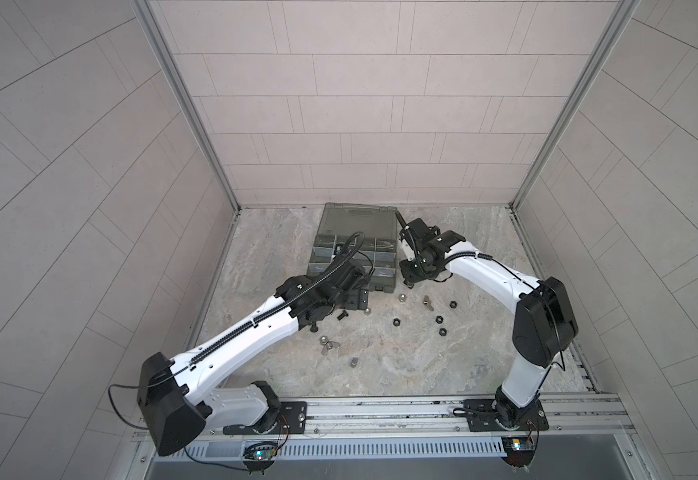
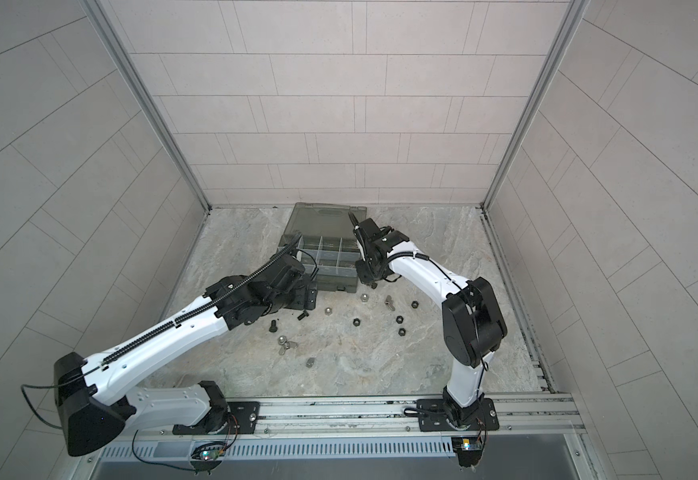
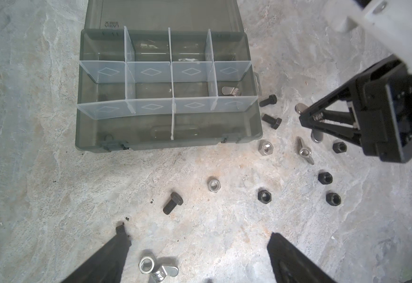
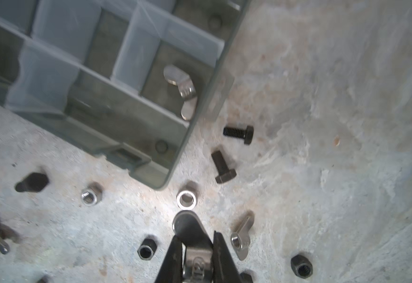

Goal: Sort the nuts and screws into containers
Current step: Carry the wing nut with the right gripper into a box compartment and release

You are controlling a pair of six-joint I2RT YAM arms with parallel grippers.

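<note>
My right tool (image 4: 195, 234) is pinched narrow on a silver steel wing nut (image 4: 186, 226), one wing poking out past the tips. I cannot tell whether the nut is clear of the grey marbled desk (image 4: 322, 171). The tool sits just right of the near right corner of the translucent grey-green plastic organizer case (image 3: 151, 143). That case stands far and central on the desk, its hinged lid (image 1: 360, 222) laid back toward the far wall.

Pale plastic dividers (image 3: 148, 71) split the case into rectangular cells, and a second silver wing nut (image 3: 230, 91) lies in the rightmost cell of the middle row. Two short black hex-head bolts (image 3: 272, 120) lie just beside the case's right wall, close to the right tool. A third black bolt (image 3: 173, 202) lies on the desk in front of the near wall.

Scattered near and right of the case I see four black hex nuts (image 3: 264, 196), several silver hex nuts (image 3: 214, 185) and two loose silver wing nuts (image 3: 305, 153).

My left tool (image 3: 199, 236) hangs with its fingers wide apart, gripping nothing, in front of the case. A black threaded shank end (image 3: 119, 229) shows beside one finger.
</note>
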